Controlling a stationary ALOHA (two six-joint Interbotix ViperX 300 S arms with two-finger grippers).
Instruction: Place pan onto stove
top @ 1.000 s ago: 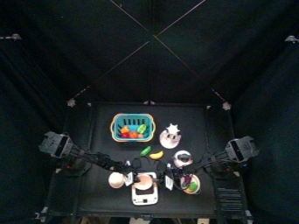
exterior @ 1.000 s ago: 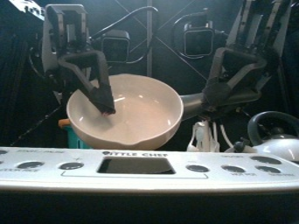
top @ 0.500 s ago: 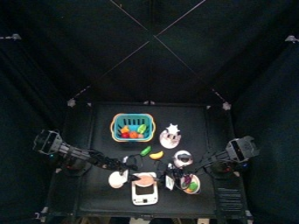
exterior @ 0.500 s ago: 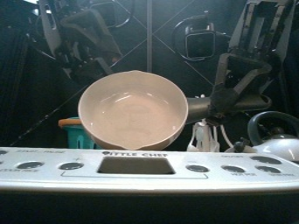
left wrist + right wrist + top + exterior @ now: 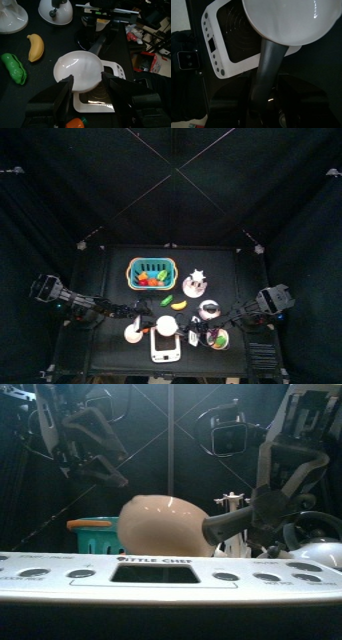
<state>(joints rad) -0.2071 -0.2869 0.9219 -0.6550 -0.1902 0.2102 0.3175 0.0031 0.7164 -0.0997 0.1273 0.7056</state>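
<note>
The white round pan (image 5: 166, 525) with a dark grey handle (image 5: 266, 65) hangs tilted above the small white flat rectangular stove (image 5: 101, 94), which lies at the front edge of the black bench (image 5: 114, 268). In the front view the pan shows its rounded underside, with its handle running off toward the right arm. The right hand (image 5: 256, 107) is closed around the far end of that handle and carries the pan; in the right wrist view the pan's bowl covers one corner of the stove's dark ribbed top and is not resting flat on it. In the left wrist view the pan's pale open bowl sits over the stove's end, between the two spread jaws of the left hand (image 5: 84, 84), which stands open and holds nothing, apart from the pan as far as the view shows. From the top view the pan appears just above the stove near the bench's front middle, though it is small there and hard to read.

Behind the stove stand a teal plastic basket (image 5: 151, 274) of colourful fruit, a white kettle (image 5: 56, 10) and a yellow toy banana (image 5: 35, 47) lying beside a green toy pea pod (image 5: 15, 74).
</note>
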